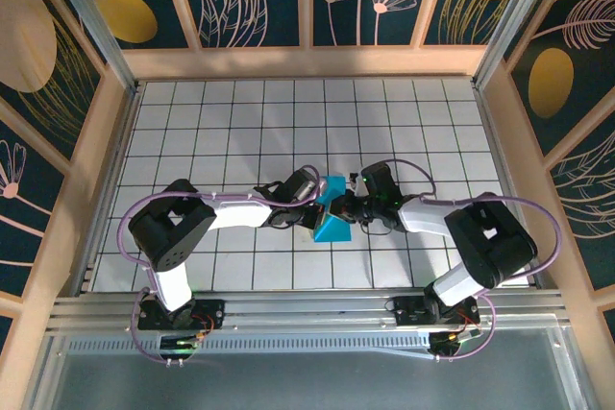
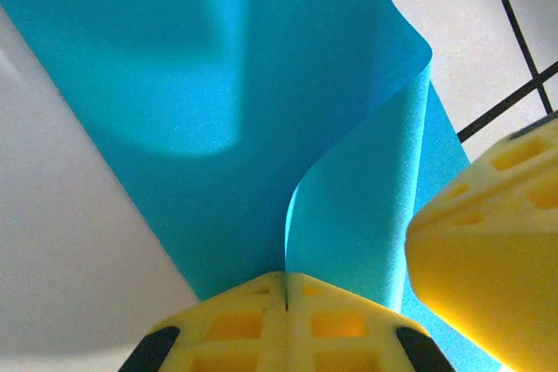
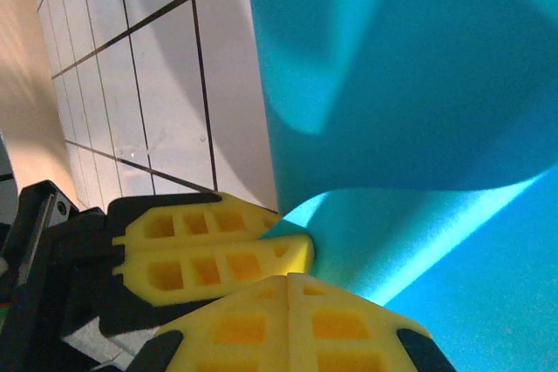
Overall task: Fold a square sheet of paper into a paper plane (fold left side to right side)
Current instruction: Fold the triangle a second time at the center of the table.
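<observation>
Paper point(image 1: 333, 227) sits mid-table point(image 1: 240, 122) between the two arms, partly folded, one flap lifted off the tiles and curling over the flat part. Left gripper point(image 1: 309, 201) comes in from the left and is fully closed. In the left wrist view its yellow fingers point(image 2: 261, 320) are pressed together with the curled paper point(image 2: 218, 84) edge running straight into the seam, so it pinches the flap. Right gripper point(image 1: 354, 206) comes in from the right, just beside the left one, and is also fully closed. In the right wrist view its fingers point(image 3: 349, 328) meet with no gap and the raised flap of paper point(image 3: 418, 84) comes down onto their tips. Whether the flap is actually clamped there can't be told. The two grippers nearly touch at the same paper corner.
</observation>
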{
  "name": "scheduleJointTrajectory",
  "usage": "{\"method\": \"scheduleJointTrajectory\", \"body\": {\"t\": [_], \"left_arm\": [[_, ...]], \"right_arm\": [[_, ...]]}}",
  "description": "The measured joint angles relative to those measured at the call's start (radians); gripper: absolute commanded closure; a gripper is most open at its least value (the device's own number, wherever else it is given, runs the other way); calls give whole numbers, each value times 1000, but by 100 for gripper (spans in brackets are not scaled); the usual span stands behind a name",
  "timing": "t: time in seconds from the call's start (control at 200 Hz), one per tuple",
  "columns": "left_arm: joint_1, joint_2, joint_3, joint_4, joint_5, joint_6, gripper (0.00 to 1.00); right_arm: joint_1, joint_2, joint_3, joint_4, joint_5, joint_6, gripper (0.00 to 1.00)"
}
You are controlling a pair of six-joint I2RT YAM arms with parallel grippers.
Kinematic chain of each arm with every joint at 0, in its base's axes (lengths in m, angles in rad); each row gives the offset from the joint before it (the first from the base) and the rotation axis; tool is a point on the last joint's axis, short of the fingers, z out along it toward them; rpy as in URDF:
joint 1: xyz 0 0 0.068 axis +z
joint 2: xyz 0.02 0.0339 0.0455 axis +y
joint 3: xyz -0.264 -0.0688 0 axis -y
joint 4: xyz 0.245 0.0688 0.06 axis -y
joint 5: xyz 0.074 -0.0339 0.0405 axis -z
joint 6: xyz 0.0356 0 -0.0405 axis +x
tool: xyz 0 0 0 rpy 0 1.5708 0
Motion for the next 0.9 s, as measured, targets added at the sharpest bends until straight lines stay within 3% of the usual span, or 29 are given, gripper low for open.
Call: {"method": "scheduleJointTrajectory", "body": {"t": [0.706,0.901], "left_arm": [[0,0,1,0,-1,11,100],[0,0,1,0,-3,11,92]], "right_arm": [[11,59,7,-51,46,-38,100],[11,62,7,-63,56,-46,100]]}}
